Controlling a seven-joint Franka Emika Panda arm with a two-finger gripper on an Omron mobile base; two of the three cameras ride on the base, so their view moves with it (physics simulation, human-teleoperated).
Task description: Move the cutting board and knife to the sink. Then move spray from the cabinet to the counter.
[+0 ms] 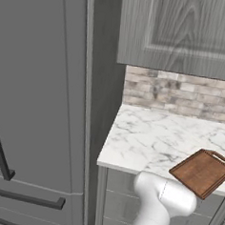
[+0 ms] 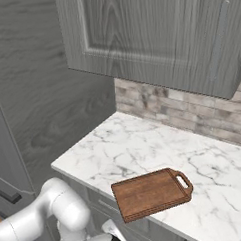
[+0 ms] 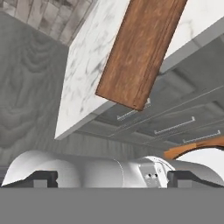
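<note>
The reddish-brown cutting board (image 1: 201, 172) (image 2: 149, 193) lies flat on the white marble counter (image 1: 150, 136) (image 2: 144, 146), loop handle toward the right, one corner jutting past the front edge. In the hand view that overhanging corner of the cutting board (image 3: 140, 52) shows from above against the counter (image 3: 87, 65). My gripper (image 3: 116, 179) is open, low in front of the drawers and apart from the board, its fingertips (image 3: 43, 178) spread wide with nothing between them. Above the counter the grey cabinet (image 1: 183, 29) (image 2: 153, 30) has its door closed. Knife, sink and spray are out of view.
A tall grey unit (image 1: 34, 103) with dark bar handles (image 1: 26, 199) stands left of the counter. A brick backsplash (image 1: 178, 93) runs behind it. Grey drawers (image 3: 175, 127) with slim handles sit under the counter's front edge. My white arm (image 1: 162, 199) rises before them.
</note>
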